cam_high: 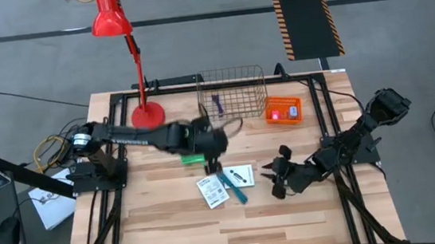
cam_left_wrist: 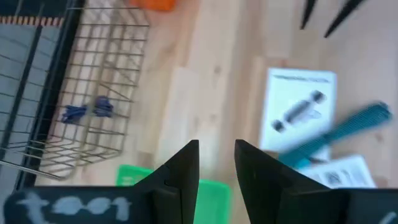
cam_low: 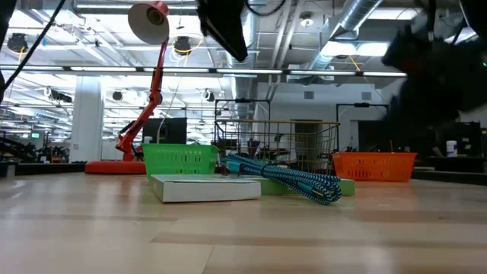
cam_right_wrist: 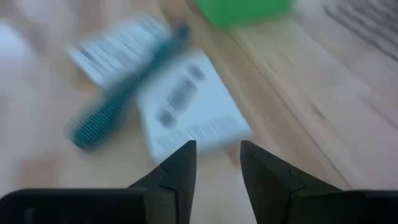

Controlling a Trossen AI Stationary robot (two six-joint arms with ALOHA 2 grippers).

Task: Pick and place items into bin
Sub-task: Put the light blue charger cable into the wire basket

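On the wooden surface (cam_high: 172, 230), near its middle, lie two flat white-topped boxes (cam_high: 213, 191) with a tied bundle of teal cord (cam_high: 234, 186) resting across them; printing shows on the boxes but is too small and blurred to read. Just beside them, toward the back, sits a small green basket (cam_high: 192, 157). Behind that, at the back edge, stands a wire bin (cam_high: 232, 93) with a dark blue tied bundle lying inside it. To the bin's right is an orange basket (cam_high: 283, 110) holding a small pink-red object (cam_high: 275, 116). A red desk lamp (cam_high: 108, 16) stands at the back left, its round base (cam_high: 148, 114) on the surface. The left pincer (cam_high: 213, 166) hangs above the green basket and the edge of the boxes, its fingers (cam_left_wrist: 185, 171) narrowly parted with nothing between them. The right pincer (cam_high: 278, 174) hovers just right of the boxes, pointing toward them, its fingers (cam_right_wrist: 180, 168) also slightly parted and holding nothing. In the low view the teal cord (cam_low: 293, 181) lies over a box (cam_low: 204, 188), with the green basket (cam_low: 179, 160) behind. White marks on the left wrist's band cannot be read.
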